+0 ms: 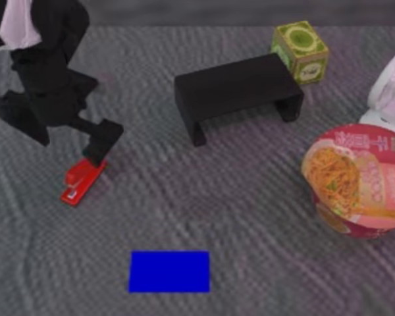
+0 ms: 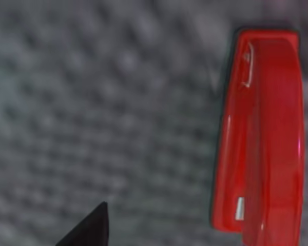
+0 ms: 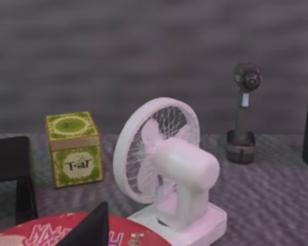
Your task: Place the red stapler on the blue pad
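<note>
The red stapler (image 1: 81,182) lies flat on the grey cloth at the table's left, slanting from upper right to lower left. My left gripper (image 1: 96,160) hangs open right over the stapler's upper-right end, gripping nothing. In the left wrist view the stapler (image 2: 262,143) is close below, off to one side of a dark fingertip (image 2: 92,229). The blue pad (image 1: 169,271) lies bare near the front edge, right of the stapler. The right arm is outside the top view; its wrist view shows one dark fingertip (image 3: 90,230) with nothing held.
A black bench-shaped block (image 1: 237,92) stands at the back middle, with a green tea box (image 1: 301,51) behind its right end. A noodle cup (image 1: 359,179) and a white fan (image 1: 390,92) fill the right side. A dark handheld tool (image 3: 243,115) stands beyond the fan.
</note>
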